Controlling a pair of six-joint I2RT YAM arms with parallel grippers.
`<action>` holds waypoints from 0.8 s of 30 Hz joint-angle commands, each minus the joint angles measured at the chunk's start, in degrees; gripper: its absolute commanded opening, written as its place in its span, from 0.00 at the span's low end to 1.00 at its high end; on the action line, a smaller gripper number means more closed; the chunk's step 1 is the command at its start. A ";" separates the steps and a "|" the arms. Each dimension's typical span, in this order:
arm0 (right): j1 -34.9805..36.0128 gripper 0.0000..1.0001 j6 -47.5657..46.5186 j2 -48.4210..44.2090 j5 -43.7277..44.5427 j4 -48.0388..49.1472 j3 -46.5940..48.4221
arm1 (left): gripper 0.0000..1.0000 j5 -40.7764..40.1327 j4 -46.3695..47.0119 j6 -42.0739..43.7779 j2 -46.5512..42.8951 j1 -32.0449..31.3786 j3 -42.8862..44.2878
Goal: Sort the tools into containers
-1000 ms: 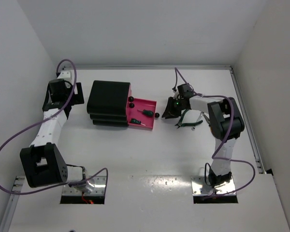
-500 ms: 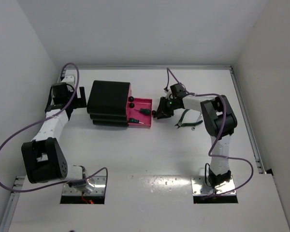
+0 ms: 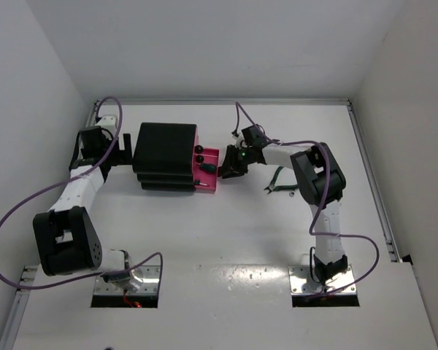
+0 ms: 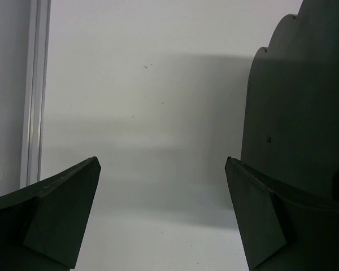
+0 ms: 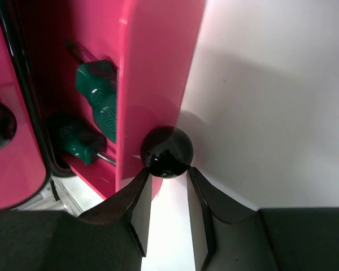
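The black drawer chest (image 3: 164,146) stands at the back left. Its magenta drawer (image 3: 209,173) sticks out partway to the right. In the right wrist view the drawer (image 5: 152,68) holds two green-handled tools (image 5: 99,107). My right gripper (image 5: 168,172) is part open at the drawer's round black knob (image 5: 168,151), with both fingertips touching it; it also shows in the top view (image 3: 226,168). Dark green-handled pliers (image 3: 281,182) lie on the table to the right. My left gripper (image 4: 163,164) is open and empty beside the chest's left side (image 4: 294,101). Yellow-handled pliers and the wrench are not visible.
Two more black knobs (image 3: 200,154) show on the chest's upper drawers. The white walls close in behind and on both sides. A metal rail (image 4: 34,84) runs along the table's left edge.
My right gripper has moved left with the knob, and the magenta drawer has slid partway into the chest. My left gripper has moved closer to the chest's left side.
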 commanded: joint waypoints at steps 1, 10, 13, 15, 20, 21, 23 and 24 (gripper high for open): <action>1.31 0.32 2.63 1.78 -2.57 3.90 4.19 | 1.00 4.35 1.90 0.11 0.91 -0.08 -0.89; 3.15 0.34 9.74 4.77 -6.87 12.16 5.43 | 1.00 4.35 3.13 0.11 1.44 -0.08 -1.95; 3.77 0.35 15.18 6.53 -10.74 17.60 4.81 | 1.00 4.35 3.13 0.11 1.44 -0.08 -1.95; 4.38 0.36 17.66 7.06 -13.11 22.17 3.42 | 1.00 4.35 3.13 0.11 1.44 -0.08 -1.95; 5.43 0.39 24.15 8.73 -15.85 28.15 2.27 | 1.00 4.88 2.61 0.11 1.96 0.97 -1.43; 5.44 0.41 25.21 8.73 -16.45 30.42 2.27 | 1.00 5.58 2.60 -0.41 1.96 0.97 -0.73; 5.44 0.41 27.32 9.87 -16.99 31.15 2.27 | 1.00 6.20 2.07 -0.94 1.96 1.58 -0.20; 5.44 0.42 27.33 9.87 -17.51 32.28 2.27 | 1.00 6.20 2.07 -0.94 1.96 1.59 -0.20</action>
